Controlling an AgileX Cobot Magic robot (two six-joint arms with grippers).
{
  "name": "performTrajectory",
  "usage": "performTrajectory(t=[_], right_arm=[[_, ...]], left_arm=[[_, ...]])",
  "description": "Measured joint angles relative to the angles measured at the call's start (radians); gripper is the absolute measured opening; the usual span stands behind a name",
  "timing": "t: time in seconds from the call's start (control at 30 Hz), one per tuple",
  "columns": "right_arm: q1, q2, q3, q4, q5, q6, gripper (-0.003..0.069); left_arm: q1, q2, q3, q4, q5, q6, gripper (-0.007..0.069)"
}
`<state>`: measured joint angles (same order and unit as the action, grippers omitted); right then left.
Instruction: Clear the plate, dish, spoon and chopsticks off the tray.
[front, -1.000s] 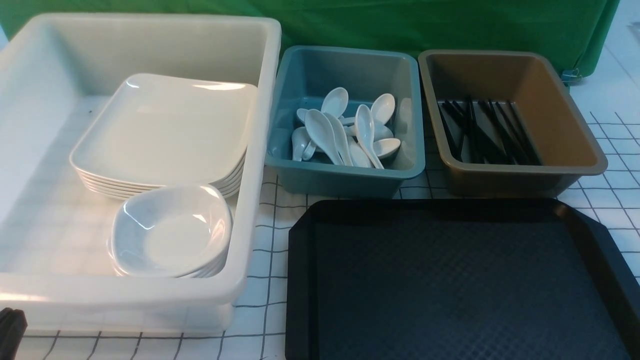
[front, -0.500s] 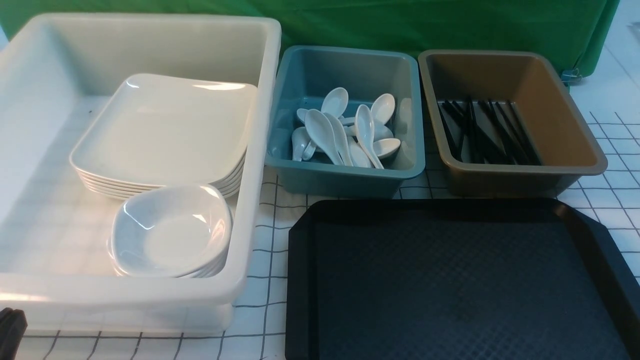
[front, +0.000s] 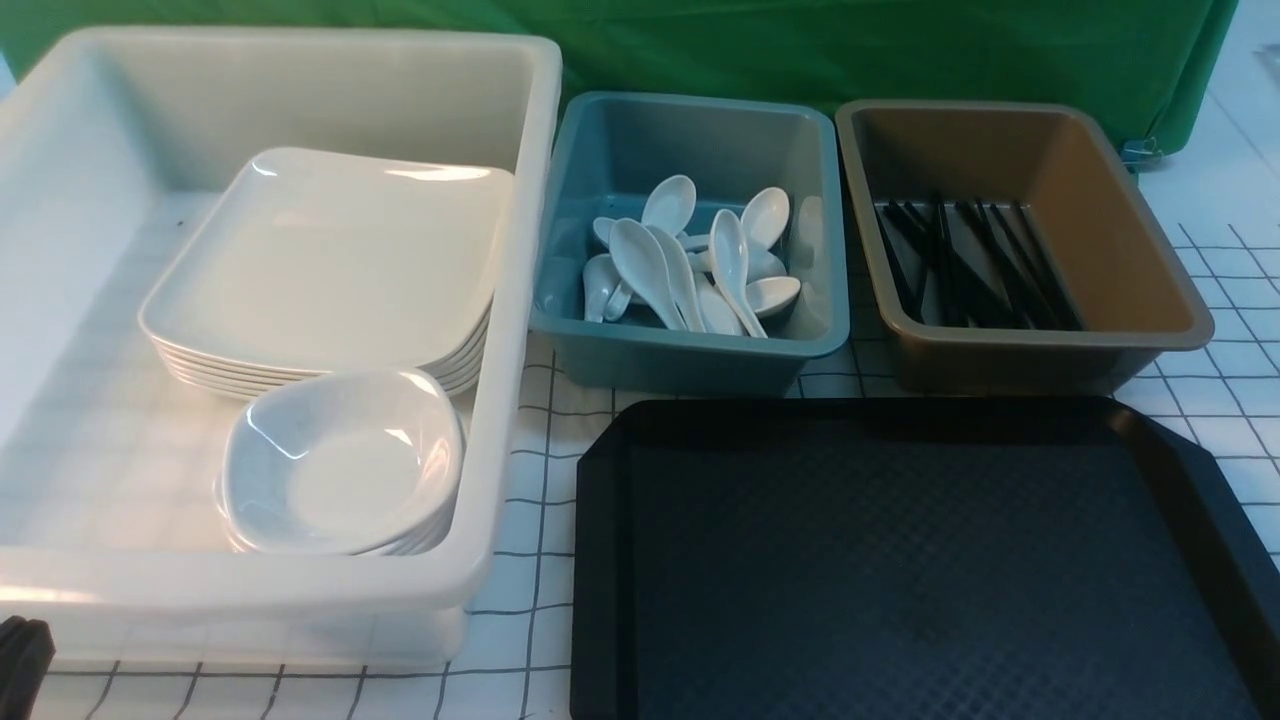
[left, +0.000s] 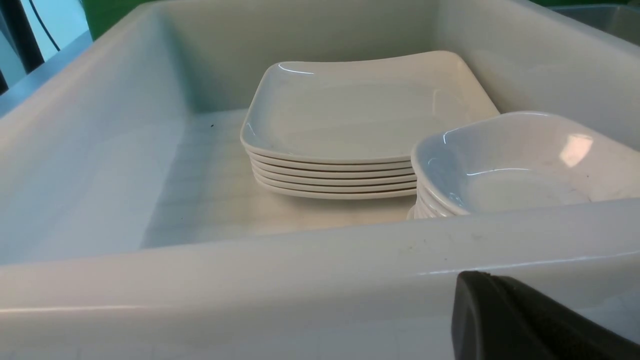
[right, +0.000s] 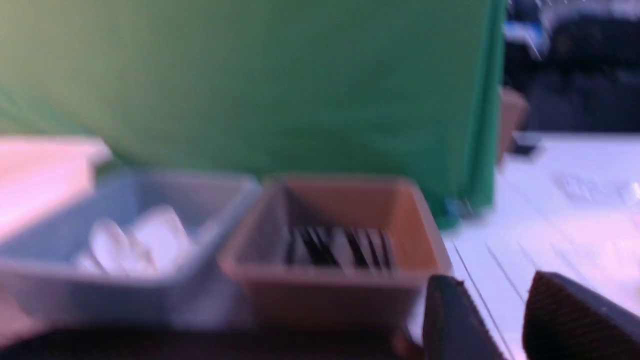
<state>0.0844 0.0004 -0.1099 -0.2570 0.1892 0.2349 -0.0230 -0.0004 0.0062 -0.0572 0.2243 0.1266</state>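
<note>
Front view: flat black textured plastic tray (front: 900, 560) lies bare; white rectangular plates (front: 330, 260), white soup spoons (front: 690, 265) and thin black chopsticks (front: 965, 265) sit in tubs beyond. Left gripper (left: 525, 325) shut, empty; right gripper (right: 495, 320) parted, empty, nearer the tray.

Behind the tray (front: 600, 560) stand two tubs, spoons (front: 690, 265) in the left, chopsticks (front: 965, 265) in the right; left of the tray, a big tub (front: 510, 330) holds stacked plates (front: 330, 260) and bowls (front: 340, 465)

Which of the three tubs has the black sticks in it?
The brown tub, the one farthest to the right. The chopsticks lie on its bottom. The blue tub in the middle holds white spoons, and the big white tub holds plates and bowls.
</note>
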Motion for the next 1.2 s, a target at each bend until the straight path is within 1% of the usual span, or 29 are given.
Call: performTrajectory(t=[0.07, 0.13, 0.23, 0.63, 0.73, 0.77, 0.8, 0.87, 0.97, 1.2], right_arm=[[-0.028, 0.001, 0.062, 0.0, 0.005, 0.0, 0.0237], [-0.07, 0.001, 0.113, 0.004, 0.05, 0.002, 0.0239], [-0.08, 0.001, 0.117, 0.006, 0.068, -0.003, 0.0239], [-0.081, 0.001, 0.117, 0.026, 0.048, -0.022, 0.0239], [-0.082, 0.001, 0.117, 0.06, 0.043, -0.06, 0.0239], [-0.083, 0.001, 0.117, 0.131, 0.041, -0.135, 0.0239], [-0.083, 0.001, 0.117, 0.169, 0.04, -0.177, 0.0239], [-0.083, 0.001, 0.117, 0.214, 0.037, -0.225, 0.0239], [-0.083, 0.001, 0.117, 0.241, 0.035, -0.264, 0.0242], [-0.083, 0.001, 0.117, 0.249, 0.035, -0.275, 0.0242]], left_arm=[[0.0, 0.0, 0.0, 0.0, 0.0, 0.0, 0.0004], [0.0, 0.0, 0.0, 0.0, 0.001, 0.0, 0.0004], [0.0, 0.0, 0.0, 0.0, 0.001, 0.0, 0.0004], [0.0, 0.0, 0.0, 0.0, 0.002, 0.0, 0.0004], [0.0, 0.0, 0.0, 0.0, 0.002, 0.0, 0.0004], [0.0, 0.0, 0.0, 0.0, 0.002, 0.0, 0.0004], [0.0, 0.0, 0.0, 0.0, 0.002, 0.0, 0.0004], [0.0, 0.0, 0.0, 0.0, 0.002, 0.0, 0.0004], [0.0, 0.0, 0.0, 0.0, 0.002, 0.0, 0.0004], [0.0, 0.0, 0.0, 0.0, 0.002, 0.001, 0.0004]])
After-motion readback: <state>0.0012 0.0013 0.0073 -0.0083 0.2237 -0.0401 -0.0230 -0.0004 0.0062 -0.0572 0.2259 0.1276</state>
